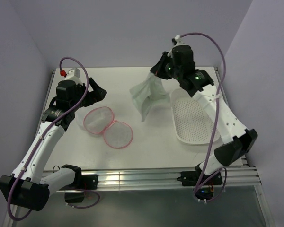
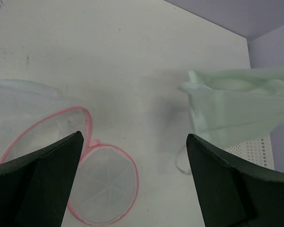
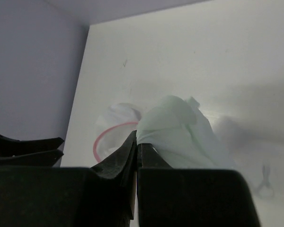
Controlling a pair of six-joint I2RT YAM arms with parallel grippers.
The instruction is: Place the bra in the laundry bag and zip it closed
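Right arm reaches from its near-right base up over the white basket (image 1: 195, 124), wrist turned left, right end effector (image 1: 156, 76) clenched on the top of the bra (image 1: 146, 97), which hangs limp above the bench (image 1: 142, 153) between the basket and the laundry bag (image 1: 109, 126). Left arm is bent at the elbow along the left side, left end effector (image 1: 97, 90) released, fingers spread wide, hovering just far-left of the laundry bag and holding nothing. Laundry bag lies open and flat on the bench, both mesh discs side by side.
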